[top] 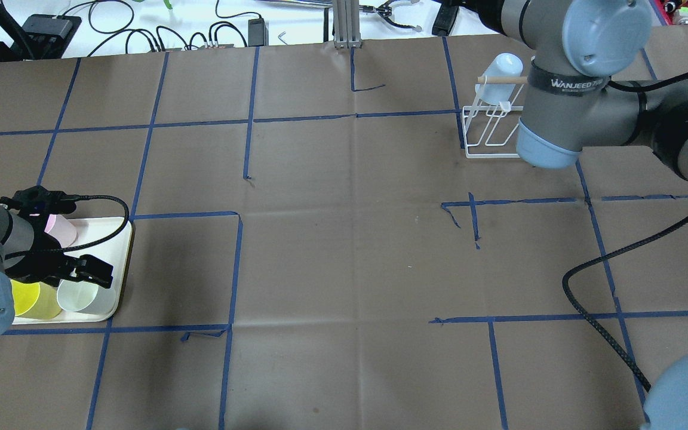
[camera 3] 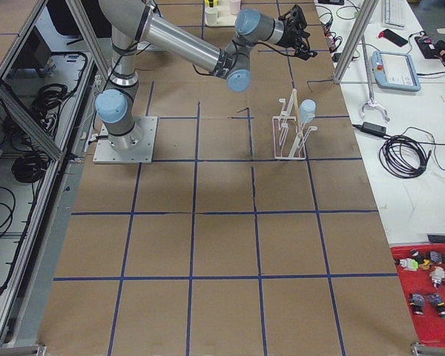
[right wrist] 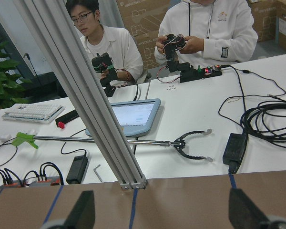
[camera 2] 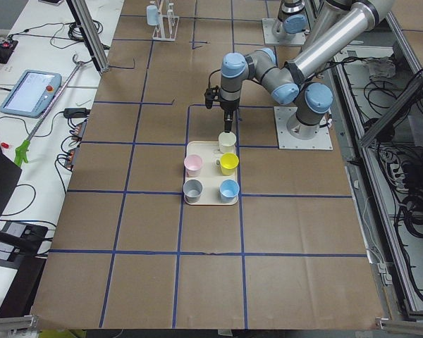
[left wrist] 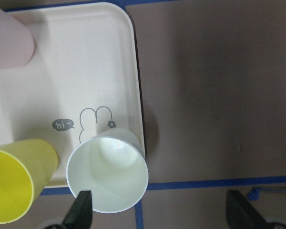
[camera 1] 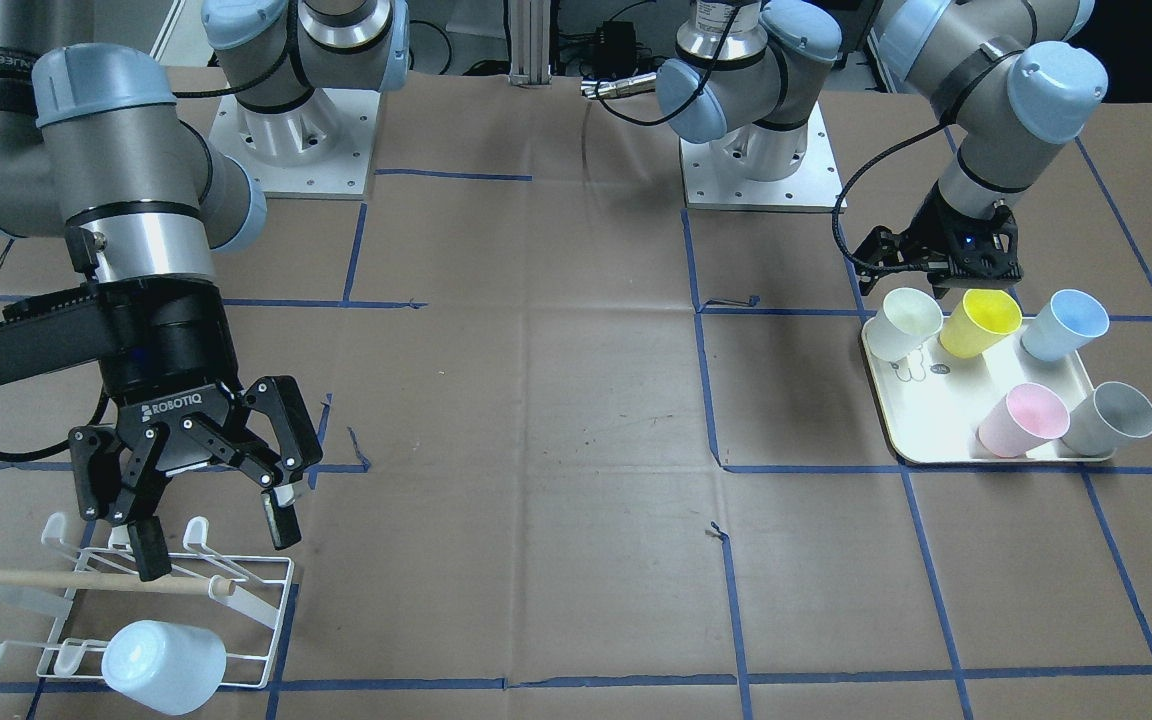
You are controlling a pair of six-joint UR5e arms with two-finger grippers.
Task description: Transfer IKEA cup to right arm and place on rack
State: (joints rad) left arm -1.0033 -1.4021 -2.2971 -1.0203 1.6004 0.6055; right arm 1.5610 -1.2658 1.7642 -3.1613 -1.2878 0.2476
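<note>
**Q:** What does the left wrist view add to the front-facing one?

**A:** It looks straight down into the cream-white cup (left wrist: 107,174). The cup stands upright at the corner of the cream tray (left wrist: 86,62), by the rabbit drawing (left wrist: 96,119), with a yellow cup (left wrist: 16,183) just beside it. The left pincer (left wrist: 161,205) is spread wide and holds nothing. One fingertip (left wrist: 82,210) shows over the cup's rim, though contact cannot be judged. The other hangs over bare worktop (left wrist: 219,95), so the cup lies off-centre between the jaws.

**Q:** And the front-facing view?

**A:** It shows the right pincer (camera 1: 216,540), which the overhead view leaves out of frame. This pincer is also wide open and empty, above the white wire rack (camera 1: 281,600) and its wooden dowel (camera 1: 86,580). A pale blue cup (camera 1: 164,665) rests on the rack at one end.
</note>
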